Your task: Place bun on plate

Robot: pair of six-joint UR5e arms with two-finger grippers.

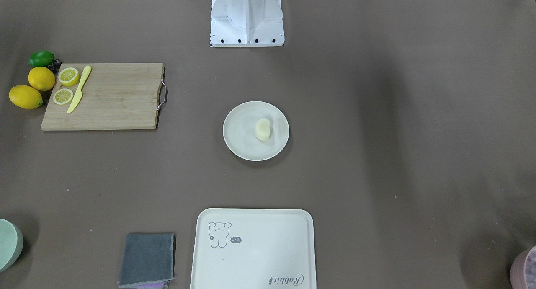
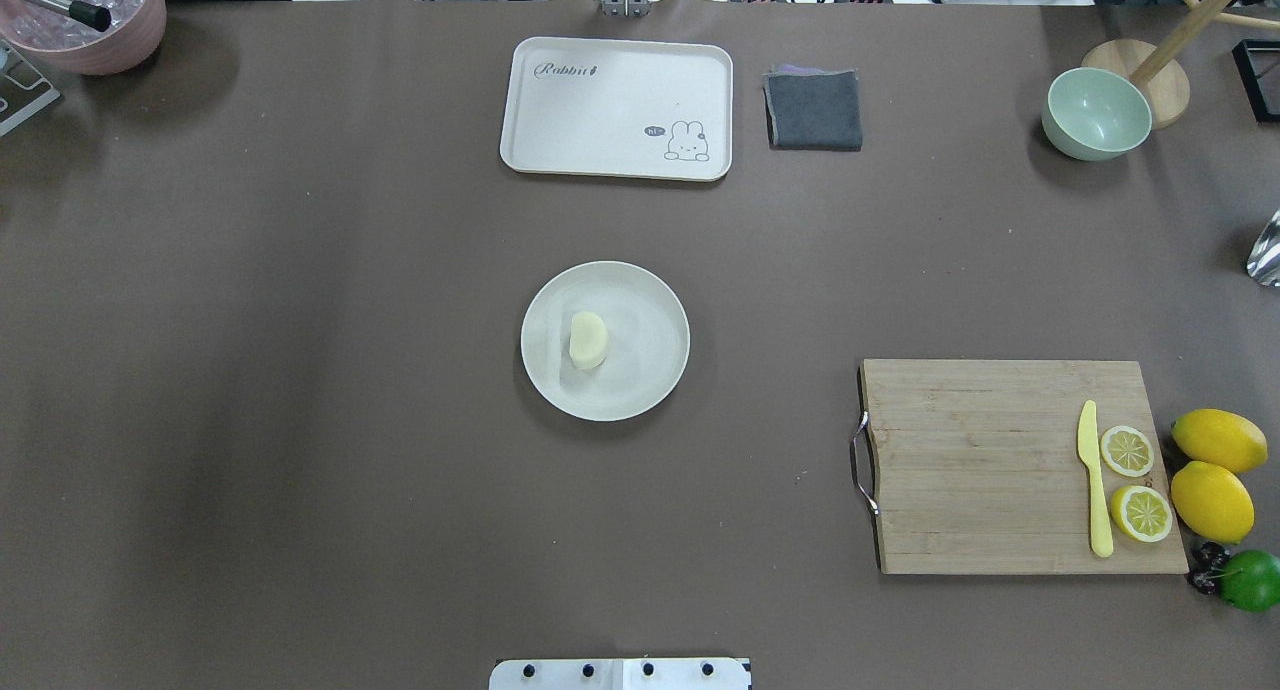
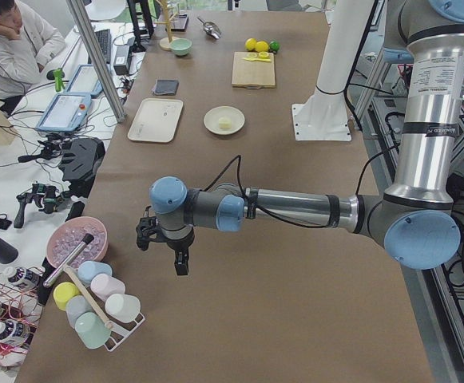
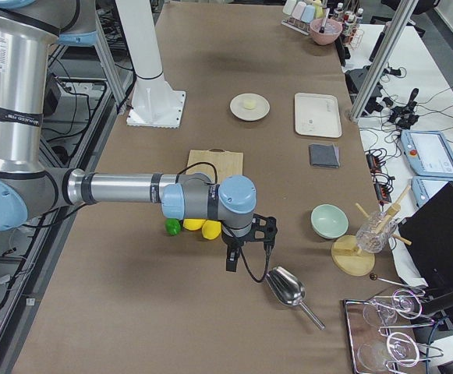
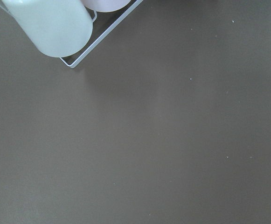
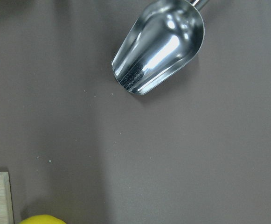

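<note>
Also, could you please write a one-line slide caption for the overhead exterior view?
Bun resting on the round plate at the table centre, tray beyond, cutting board at right.

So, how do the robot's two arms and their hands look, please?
The left arm and the right arm are silver-grey tubes with round light blue joint caps. A thin black cable runs along each forearm. Black bands with small lettering mark the upright tubes. The left hand and the right hand are black.
</note>
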